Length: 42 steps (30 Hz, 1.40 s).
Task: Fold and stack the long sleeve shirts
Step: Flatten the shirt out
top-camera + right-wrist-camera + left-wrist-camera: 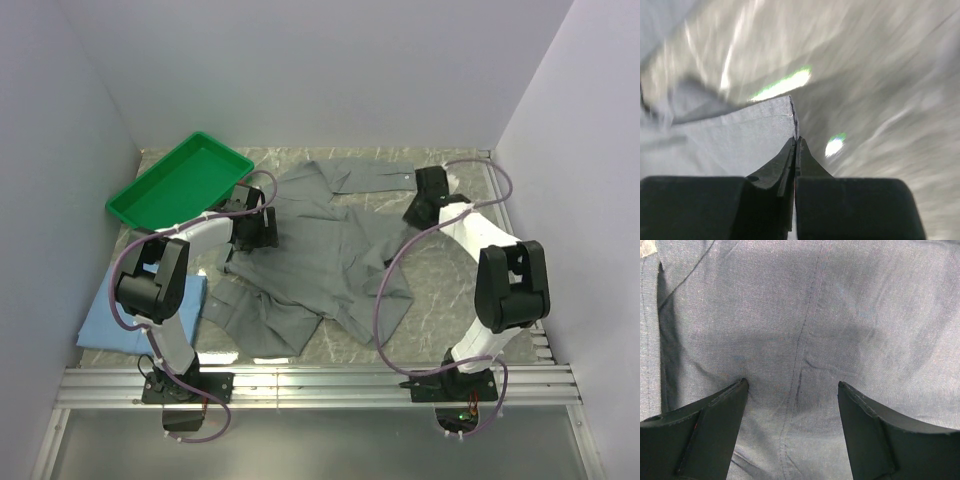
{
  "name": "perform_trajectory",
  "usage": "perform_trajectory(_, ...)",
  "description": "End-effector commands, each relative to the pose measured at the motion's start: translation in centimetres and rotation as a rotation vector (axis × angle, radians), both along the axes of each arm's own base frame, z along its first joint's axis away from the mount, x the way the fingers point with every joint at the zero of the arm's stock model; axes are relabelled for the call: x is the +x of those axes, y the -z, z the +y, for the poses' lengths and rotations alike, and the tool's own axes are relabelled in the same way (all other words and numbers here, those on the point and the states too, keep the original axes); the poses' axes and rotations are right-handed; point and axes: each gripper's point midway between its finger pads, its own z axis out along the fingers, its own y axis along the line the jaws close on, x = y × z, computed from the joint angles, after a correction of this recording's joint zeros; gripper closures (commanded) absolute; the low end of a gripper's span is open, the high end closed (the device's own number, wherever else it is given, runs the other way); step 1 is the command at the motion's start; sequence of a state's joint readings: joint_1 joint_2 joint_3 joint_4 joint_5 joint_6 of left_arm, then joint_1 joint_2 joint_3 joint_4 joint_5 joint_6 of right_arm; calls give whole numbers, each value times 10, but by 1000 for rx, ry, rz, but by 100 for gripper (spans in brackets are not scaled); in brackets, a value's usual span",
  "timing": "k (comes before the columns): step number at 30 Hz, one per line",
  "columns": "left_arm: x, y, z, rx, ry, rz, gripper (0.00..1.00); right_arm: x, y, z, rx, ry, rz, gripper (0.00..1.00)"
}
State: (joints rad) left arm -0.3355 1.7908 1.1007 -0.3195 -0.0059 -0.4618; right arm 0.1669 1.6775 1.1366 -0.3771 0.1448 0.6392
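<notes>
Nearest, just left of the grey shirt and beside the left arm's base: the light blue shirt, flat, seemingly already folded. Next, the grey shirt itself, spread rumpled over the middle of the table, lengthwise roughly left to right. Over its left half, the left gripper, fingers spread wide, tips down at the cloth on either side of a seam, gripping nothing. At its far right corner, the right gripper, fingers pressed together on the corner of the shirt's hem. Probably mid-spread: hem corner being drawn out to the right, soon let go, with the right arm much the closer. Farthest, beyond the shirt's far left: a green tray.
</notes>
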Motion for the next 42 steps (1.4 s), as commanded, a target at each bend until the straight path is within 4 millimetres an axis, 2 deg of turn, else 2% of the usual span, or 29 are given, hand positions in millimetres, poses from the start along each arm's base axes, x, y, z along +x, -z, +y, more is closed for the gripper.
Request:
perform_trajectory(1, -15, 18, 10, 47, -23, 85, 21, 19, -52, -58, -269, 39, -86, 100)
perform_trajectory(3, -14, 17, 9, 44, -23, 82, 21, 32, -66, -71, -331, 33, -115, 100)
perform_trajectory(4, -15, 16, 9, 40, -18, 80, 21, 36, -62, -73, -348, 20, -102, 100)
perform_trajectory(6, -13, 14, 8, 33, -16, 66, 21, 45, -71, -87, -427, 22, -99, 100)
perform_trajectory(11, -12, 7, 7, 23, -13, 42, 20, 52, -71, -118, -554, 50, -61, 98)
perform_trajectory(14, -11, 5, 6, 18, -11, 36, 20, 53, -77, -138, -602, 103, -43, 81)
perform_trajectory(15, -11, 5, 7, 19, -13, 37, 20, 53, -83, -142, -604, 125, -40, 70)
perform_trajectory(19, -10, 4, 6, 17, -13, 31, 20, 42, -103, -161, -629, 257, 1, 54)
perform_trajectory(20, -10, 3, 6, 15, -14, 32, 20, 40, -106, -159, -620, 266, 9, 52)
perform_trajectory(22, -9, 2, 5, 11, -13, 27, 20, 35, -119, -146, -548, 256, -7, 48)
perform_trajectory(24, -9, 1, 4, 8, -13, 28, 20, 32, -112, -108, -423, 145, -24, 45)
perform_trajectory(25, -8, 1, 4, 6, -14, 25, 20, 26, -121, -95, -384, 121, -56, 44)
perform_trajectory(26, -8, 0, 4, 8, -15, 25, 20, 22, -118, -80, -336, 86, -61, 43)
perform_trajectory(27, -8, 0, 3, 5, -13, 24, 20, 13, -101, -50, -254, 23, -40, 42)
perform_trajectory(29, -8, -1, 4, 5, -14, 22, 20, -4, -92, -23, -169, -18, -26, 41)
perform_trajectory(30, -8, -2, 4, 6, -15, 19, 20, -19, -72, 0, -103, -53, 14, 41)
perform_trajectory(32, -7, -2, 4, 5, -18, 19, 20, -35, -57, 19, -55, -57, 48, 41)
perform_trajectory(33, -8, -2, 4, 5, -16, 19, 20, -47, -41, 27, -39, -77, 92, 41)
perform_trajectory(34, -8, -2, 4, 6, -17, 19, 20, -56, -34, 44, -38, -121, 113, 41)
perform_trajectory(37, -8, -2, 5, 8, -19, 18, 20, -80, -17, 64, -69, -181, 192, 41)
perform_trajectory(38, -7, -2, 5, 9, -21, 19, 20, -91, -12, 76, -88, -216, 213, 40)
perform_trajectory(42, -7, -2, 5, 9, -21, 18, 20, -110, 13, 80, -108, -223, 273, 40)
